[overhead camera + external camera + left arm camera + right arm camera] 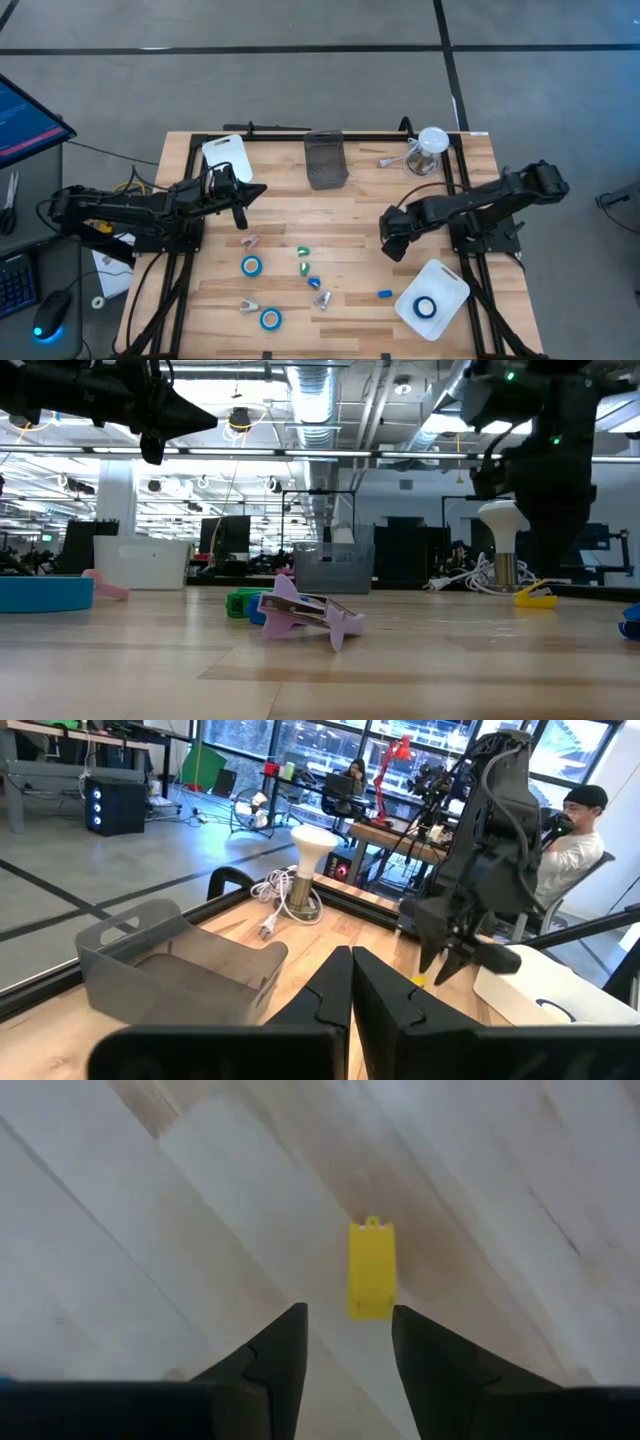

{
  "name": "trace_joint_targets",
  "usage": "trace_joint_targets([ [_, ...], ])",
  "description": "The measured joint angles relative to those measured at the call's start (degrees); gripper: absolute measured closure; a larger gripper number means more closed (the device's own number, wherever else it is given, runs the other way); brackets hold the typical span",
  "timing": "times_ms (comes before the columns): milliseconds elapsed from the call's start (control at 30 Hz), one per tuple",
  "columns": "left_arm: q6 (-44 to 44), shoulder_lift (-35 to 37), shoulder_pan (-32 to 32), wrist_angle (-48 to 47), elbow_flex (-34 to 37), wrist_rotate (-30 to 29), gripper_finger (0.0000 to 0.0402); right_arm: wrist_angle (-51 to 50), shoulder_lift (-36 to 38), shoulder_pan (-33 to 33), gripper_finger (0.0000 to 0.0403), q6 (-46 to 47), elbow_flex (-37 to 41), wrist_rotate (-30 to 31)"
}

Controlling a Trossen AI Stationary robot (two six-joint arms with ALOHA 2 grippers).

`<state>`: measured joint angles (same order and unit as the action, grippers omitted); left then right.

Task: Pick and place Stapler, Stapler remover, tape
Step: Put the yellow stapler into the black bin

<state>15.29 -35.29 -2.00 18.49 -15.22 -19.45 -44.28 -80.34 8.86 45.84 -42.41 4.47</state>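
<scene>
A small yellow stapler (371, 1270) lies flat on the wood, also seen as a yellow shape (535, 596) in the low view. My right gripper (347, 1350) hangs open above it, pointing down, with the stapler just ahead of the fingertips and untouched; the gripper (393, 243) hides it from above. Two blue tape rolls (251, 265) (270, 319) lie flat on the table, and another roll (426, 308) lies in the white tray (447, 283). Staple removers in pink (248, 242), green (303, 251) and grey (322, 298) lie scattered. My left gripper (240, 195) waits shut at the left.
A grey bin (326, 160) stands at the far edge, a white board (227, 152) at the far left, and a lamp with a cord (430, 148) at the far right. A small blue stapler (384, 294) lies beside the tray. People sit beyond the table.
</scene>
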Motion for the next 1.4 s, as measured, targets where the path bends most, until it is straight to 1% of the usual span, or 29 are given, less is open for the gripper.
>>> trace_joint_targets([
  [167,0.0,0.0,0.0,0.0,0.0,0.0,0.0398,1.9,-4.0,0.1,0.0265,-1.3,0.0,-0.2],
  [300,0.0,0.0,0.0,0.0,0.0,0.0,0.0398,2.5,-5.4,0.1,0.0286,-1.4,0.0,-0.1],
  [467,0.0,0.0,0.0,0.0,0.0,0.0,0.0398,4.1,-3.9,-0.2,0.0304,0.2,-0.3,-0.3],
  [567,0.0,0.0,0.0,0.0,0.0,0.0,0.0398,3.5,-1.8,-1.1,0.0303,2.1,-2.3,-3.3],
  [633,0.0,0.0,0.0,0.0,0.0,0.0,0.0398,2.7,-0.4,-1.5,0.0301,2.0,-4.1,-4.7],
  [667,0.0,0.0,0.0,0.0,0.0,0.0,0.0398,2.8,0.3,-1.7,0.0301,0.4,-4.9,-4.9],
  [767,0.0,0.0,0.0,0.0,0.0,0.0,0.0398,2.8,2.0,-1.9,0.0303,-7.9,-7.1,-4.3],
  [867,0.0,0.0,0.0,0.0,0.0,-0.1,0.0398,2.2,2.1,-2.3,0.0306,-18.3,-7.8,-3.9],
  [1033,0.0,0.0,0.0,0.0,0.0,-0.1,0.0398,0.4,0.1,-2.1,0.0306,-37.5,-7.9,-5.3],
  [1167,0.0,0.0,0.0,0.0,0.0,-0.1,0.0398,1.3,-1.8,-2.1,0.0299,-53.1,-7.9,-5.9],
  [1233,0.0,0.0,0.0,-0.1,0.0,0.0,0.0398,1.4,-2.7,-2.2,0.0296,-58.7,-7.9,-4.9],
  [1333,0.0,0.0,0.0,-0.2,0.0,0.0,0.0398,2.4,-3.4,-2.2,0.0290,-63.4,-7.9,-0.4],
  [1400,0.0,0.0,0.0,-0.2,0.0,-0.1,0.0398,2.4,-3.4,-2.5,0.0285,-66.6,-7.9,0.6],
])
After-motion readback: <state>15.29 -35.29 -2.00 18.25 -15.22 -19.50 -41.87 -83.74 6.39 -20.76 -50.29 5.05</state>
